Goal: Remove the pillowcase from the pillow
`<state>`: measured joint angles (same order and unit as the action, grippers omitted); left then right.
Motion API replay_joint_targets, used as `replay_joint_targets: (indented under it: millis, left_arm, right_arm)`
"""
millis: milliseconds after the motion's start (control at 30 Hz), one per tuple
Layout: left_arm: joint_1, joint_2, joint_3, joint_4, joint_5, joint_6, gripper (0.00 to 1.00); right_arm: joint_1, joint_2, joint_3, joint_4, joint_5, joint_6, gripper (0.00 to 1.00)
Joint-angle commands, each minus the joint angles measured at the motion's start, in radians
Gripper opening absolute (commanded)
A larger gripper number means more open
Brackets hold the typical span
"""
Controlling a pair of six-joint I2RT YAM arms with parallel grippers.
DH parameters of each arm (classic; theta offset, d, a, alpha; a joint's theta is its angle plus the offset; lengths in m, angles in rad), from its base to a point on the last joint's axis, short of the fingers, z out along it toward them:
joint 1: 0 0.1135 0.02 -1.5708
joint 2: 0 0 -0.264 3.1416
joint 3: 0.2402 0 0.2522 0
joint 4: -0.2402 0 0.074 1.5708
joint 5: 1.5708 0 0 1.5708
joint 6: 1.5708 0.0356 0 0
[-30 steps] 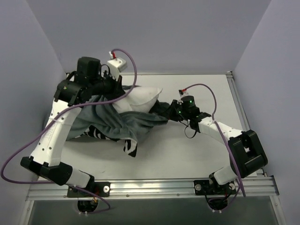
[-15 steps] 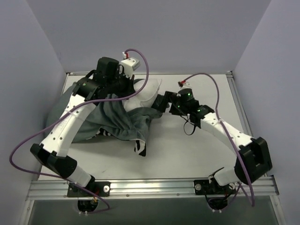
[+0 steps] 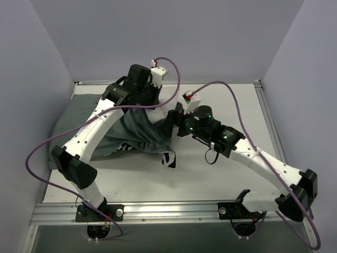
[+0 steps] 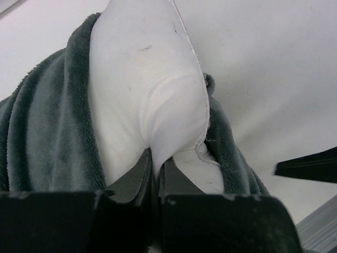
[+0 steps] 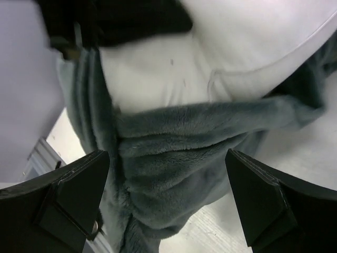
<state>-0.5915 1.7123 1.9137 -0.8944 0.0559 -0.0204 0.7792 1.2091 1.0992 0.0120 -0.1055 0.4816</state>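
My left gripper (image 4: 156,161) is shut on a pinch of the white pillow (image 4: 147,89), holding it up off the table. The grey-green reverse of the pillowcase (image 4: 47,137) wraps the pillow's sides. From above, the pillowcase (image 3: 139,132) hangs below my left gripper (image 3: 151,99), with a zebra-striped corner (image 3: 168,158) at its lower end. My right gripper (image 5: 168,197) stands wide open around a fold of the grey pillowcase (image 5: 179,153), its fingers clear of the cloth. The pillow (image 5: 221,63) shows bare above that fold. From above, the right gripper (image 3: 176,122) is right beside the hanging cloth.
More grey cloth (image 3: 66,124) trails over the table's left side toward the left wall. The white table (image 3: 226,100) has a metal rail (image 3: 168,211) along its near edge. The left gripper's black body (image 5: 116,21) is close above the right gripper.
The left arm has carried the pillow down and to the right. The right gripper has opened, let go of the pillowcase, and moved left to a fold nearer the pillow.
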Motion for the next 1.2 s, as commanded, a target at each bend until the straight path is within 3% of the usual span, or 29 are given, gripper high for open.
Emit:
replay_joint_targets:
  millis: [0,67,133,167,200,267,300,400,667,900,1067,1167]
  left_arm:
    - [0.004,-0.014,0.103,0.106,-0.047,-0.027,0.02]
    - [0.005,-0.002,0.125,0.112,-0.079,-0.021,0.02]
    - [0.007,0.009,0.145,0.115,-0.103,-0.016,0.02]
    - [0.01,0.02,0.156,0.12,-0.111,-0.016,0.02]
    - [0.016,0.027,0.186,0.12,-0.119,-0.018,0.02]
    - [0.027,0.053,0.226,0.118,-0.12,-0.019,0.02]
    - [0.033,0.067,0.284,0.114,-0.134,-0.021,0.02]
    - [0.071,0.118,0.381,0.089,-0.16,-0.026,0.02]
    - [0.237,0.21,0.704,0.075,-0.154,-0.02,0.02]
    - [0.295,0.211,0.729,0.089,-0.154,-0.019,0.02]
    - [0.286,0.124,0.671,0.061,-0.079,-0.104,0.02]
    - [0.295,0.069,0.672,0.051,0.018,-0.15,0.02]
  right_arm:
    - [0.049,0.087,-0.009,0.052,-0.052,0.022,0.99]
    - [0.09,0.106,-0.033,0.063,-0.057,0.034,0.97]
    - [0.098,0.099,-0.067,0.074,-0.071,0.057,0.86]
    - [0.098,0.092,-0.1,0.081,-0.071,0.075,0.75]
    - [0.098,0.086,-0.117,0.083,-0.068,0.084,0.53]
    - [0.098,0.067,-0.143,0.095,-0.069,0.106,0.37]
    - [0.098,0.066,-0.163,0.095,-0.072,0.112,0.2]
    - [0.1,0.063,-0.202,0.094,-0.103,0.136,0.0]
    - [0.101,0.015,-0.373,0.002,-0.086,0.17,0.0]
    - [0.095,-0.189,-0.519,-0.057,-0.03,0.227,0.0]
    - [0.063,-0.134,-0.504,0.012,-0.023,0.21,0.0]
    - [-0.032,-0.044,-0.525,0.1,-0.121,0.181,0.0]
